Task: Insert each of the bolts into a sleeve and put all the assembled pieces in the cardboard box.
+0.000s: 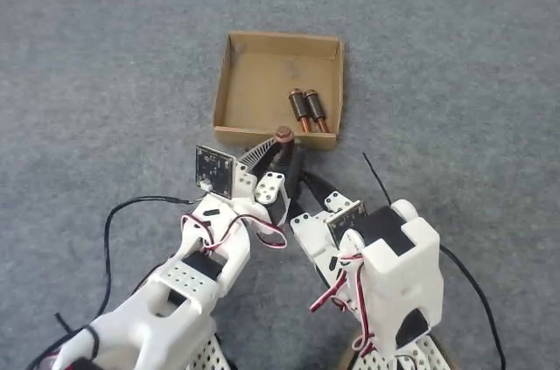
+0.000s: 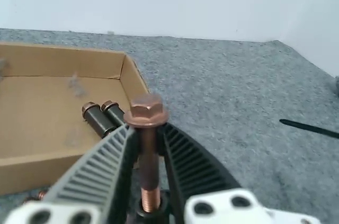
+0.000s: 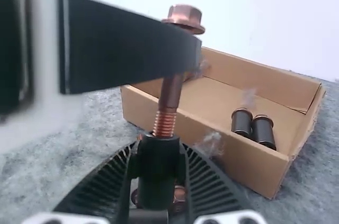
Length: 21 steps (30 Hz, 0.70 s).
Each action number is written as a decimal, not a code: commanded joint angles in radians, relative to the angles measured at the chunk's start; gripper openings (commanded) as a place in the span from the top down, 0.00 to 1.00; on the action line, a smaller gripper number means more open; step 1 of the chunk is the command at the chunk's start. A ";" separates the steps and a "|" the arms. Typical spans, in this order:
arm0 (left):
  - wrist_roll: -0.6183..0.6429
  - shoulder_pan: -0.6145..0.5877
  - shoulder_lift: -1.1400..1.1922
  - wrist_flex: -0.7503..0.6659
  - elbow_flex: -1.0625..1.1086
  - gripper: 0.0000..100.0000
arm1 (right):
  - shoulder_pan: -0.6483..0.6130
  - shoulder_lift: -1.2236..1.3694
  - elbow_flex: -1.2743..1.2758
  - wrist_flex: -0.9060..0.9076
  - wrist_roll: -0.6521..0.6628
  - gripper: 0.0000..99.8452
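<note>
Insertion step: left fingers (image 2: 100,166) clench bolt (image 2: 146,110), right fingers (image 3: 206,181) grasp sleeve (image 3: 157,171), thread tip at sleeve mouth. Next: seat fully, then cardboard box (image 1: 229,81).

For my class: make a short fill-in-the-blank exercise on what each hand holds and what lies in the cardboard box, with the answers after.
The left hand grips a copper ____ below its hex head.
The right hand grips a black ____ at that part's threaded end.
In the cardboard box lie ____ assembled pieces.
Missing words: bolt; sleeve; two.
</note>
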 commanded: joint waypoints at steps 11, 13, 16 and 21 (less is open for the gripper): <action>-0.011 0.020 -0.080 0.129 0.041 0.99 | 0.042 -0.054 0.020 -0.030 -0.008 0.99; -0.011 0.020 -0.078 0.129 0.041 0.99 | 0.042 -0.054 0.020 -0.030 -0.008 0.99; -0.011 0.020 -0.075 0.130 0.050 0.99 | 0.042 -0.054 0.020 -0.030 -0.008 0.99; -0.011 0.020 -0.078 0.193 0.050 0.99 | 0.044 -0.054 0.018 -0.030 -0.008 0.99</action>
